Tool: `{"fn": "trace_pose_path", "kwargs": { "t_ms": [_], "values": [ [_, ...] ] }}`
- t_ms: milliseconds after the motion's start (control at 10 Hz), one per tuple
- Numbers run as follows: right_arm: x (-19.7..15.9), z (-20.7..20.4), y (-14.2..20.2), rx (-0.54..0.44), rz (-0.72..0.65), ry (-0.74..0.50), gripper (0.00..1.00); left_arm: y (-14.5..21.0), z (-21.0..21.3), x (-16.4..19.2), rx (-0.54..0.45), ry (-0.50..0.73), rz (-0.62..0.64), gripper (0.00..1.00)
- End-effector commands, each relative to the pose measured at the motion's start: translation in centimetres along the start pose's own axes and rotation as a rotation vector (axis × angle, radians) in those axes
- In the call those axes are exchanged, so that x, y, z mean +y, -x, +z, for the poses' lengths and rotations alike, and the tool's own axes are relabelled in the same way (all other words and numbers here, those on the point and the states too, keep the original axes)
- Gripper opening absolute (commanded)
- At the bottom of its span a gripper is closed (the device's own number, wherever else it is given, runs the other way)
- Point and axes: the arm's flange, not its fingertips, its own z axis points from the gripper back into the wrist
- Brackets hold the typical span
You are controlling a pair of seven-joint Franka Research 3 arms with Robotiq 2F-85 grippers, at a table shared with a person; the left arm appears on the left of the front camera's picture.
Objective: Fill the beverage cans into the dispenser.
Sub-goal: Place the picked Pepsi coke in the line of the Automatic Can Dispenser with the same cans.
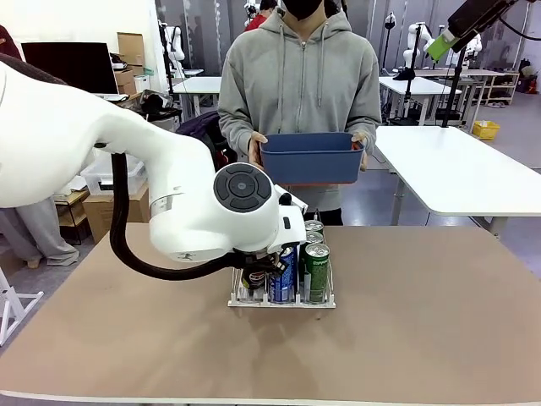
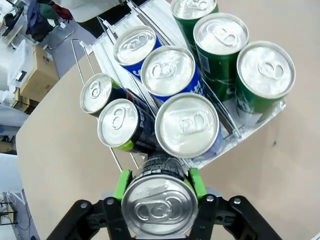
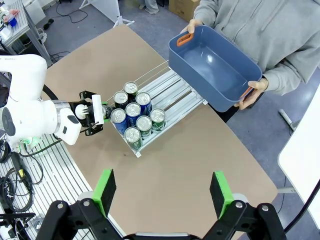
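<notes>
At table centre, front view: dispenser [image 1: 281,298] holds cans, left arm over its 9 o'clock | left wrist view: left gripper [image 2: 159,187] clamps black can [image 2: 160,202] at rack's 6 o'clock | right wrist view: right gripper [image 3: 162,191] wide open, empty; dispenser at 11 o'clock.

Eight upright green, blue and black cans [image 2: 187,125] fill only part of the tilted wire-divided dispenser [image 2: 260,122]; a ninth can [image 2: 160,202] stands at its low end.
</notes>
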Motion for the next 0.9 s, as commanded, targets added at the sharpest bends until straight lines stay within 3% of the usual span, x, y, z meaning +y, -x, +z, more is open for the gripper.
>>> {"fn": "trace_pose_path", "kwargs": {
  "t_ms": [0,800],
  "values": [
    [0.0,0.0,0.1,-0.001,0.0,-0.002,1.0,-1.8,-4.7,2.3,-0.016,-0.088,0.022,0.57],
    [0.0,0.0,0.1,-0.001,0.0,-0.002,1.0,-1.0,-5.1,3.9,0.001,-0.105,0.084,0.57]
  ]
}}
